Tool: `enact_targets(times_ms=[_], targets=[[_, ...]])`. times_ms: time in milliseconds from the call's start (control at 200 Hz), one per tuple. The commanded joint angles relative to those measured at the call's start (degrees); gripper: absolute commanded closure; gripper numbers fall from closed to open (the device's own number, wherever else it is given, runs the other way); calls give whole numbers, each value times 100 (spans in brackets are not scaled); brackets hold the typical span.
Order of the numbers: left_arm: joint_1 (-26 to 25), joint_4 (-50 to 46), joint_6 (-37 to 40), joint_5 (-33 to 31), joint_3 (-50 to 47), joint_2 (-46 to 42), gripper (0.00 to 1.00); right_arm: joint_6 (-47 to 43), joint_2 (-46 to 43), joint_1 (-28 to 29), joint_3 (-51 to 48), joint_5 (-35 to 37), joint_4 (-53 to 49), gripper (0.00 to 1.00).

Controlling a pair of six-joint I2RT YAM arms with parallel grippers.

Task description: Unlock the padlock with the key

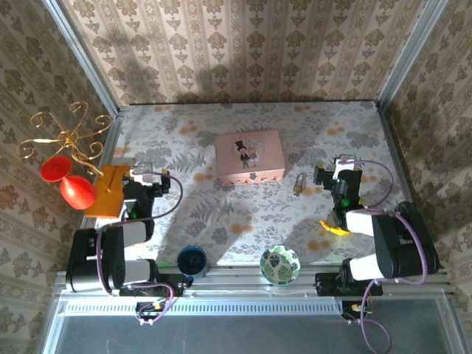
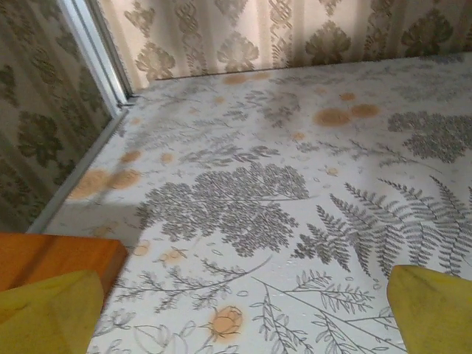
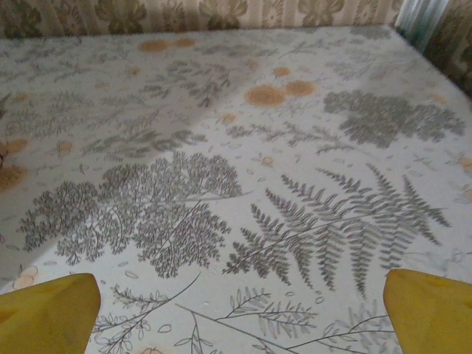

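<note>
Over at the upper left of the top view, a gold wire stand (image 1: 63, 139) is leaning out over the edge of the worktop (image 1: 221, 214), with one red vase standing beside it. Just right of the vase, an orange wooden block (image 1: 110, 190) is lying at the left margin, and the left arm is reaching up beside it. In the left wrist view the left pincer (image 2: 243, 317) is standing wide open with nothing between its yellow pads (image 2: 48, 313); one pad is sitting in the lower left corner just in front of the block's edge, the other in the lower right corner, and bare fern-patterned cloth is showing between them.

Along the bottom of the top view, a small blue dish (image 1: 192, 260) and a green patterned bowl (image 1: 279, 265) are resting near the front rail. Above them, a little above mid-frame, a pink box (image 1: 249, 157) is lying flat.

The padlock (image 1: 299, 184) is sitting on the worktop right of centre, just off the box's lower right corner, between the box and the right arm and touching neither. In the right wrist view the right pincer (image 3: 243, 317) is also gaping fully, gripping nothing, its pads in the two bottom corners.
</note>
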Motion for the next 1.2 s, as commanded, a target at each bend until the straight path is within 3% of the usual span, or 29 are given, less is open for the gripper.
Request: enact_targets(times_ms=[0,80,150,220,380,475,605,685,720,770,860,1196], targets=[[23,855,26,409,65,486,0,35,233,-39,132,-161,572,0],[-6,1132,160,654,270,1069,0,77,216,-89,210,-219,370,0],[-29,-160,210,820,655,768,0,140,187,-131,299,-234,158,0],[118,-447,146,1058,911,863,0,141,209,-136,351,-254,89,0],[164,-539,18,869,988,875,0,131,213,-136,351,-280,95,0],[160,-548,29,864,992,872,0,-166,241,-154,545,-1073,-239,0],[158,-548,28,859,988,874,0,-300,234,-415,379,-2287,82,0],[159,-548,29,851,990,873,0,-314,240,-435,369,-2416,105,0],[156,-548,27,851,990,876,0,-239,242,-432,397,-2173,75,0],[157,-548,27,847,990,880,0,107,218,-337,461,-988,-126,0],[146,-552,38,842,993,877,0,124,216,-88,367,-99,79,0],[132,-557,46,825,988,866,0,110,214,-57,369,-25,74,0]])
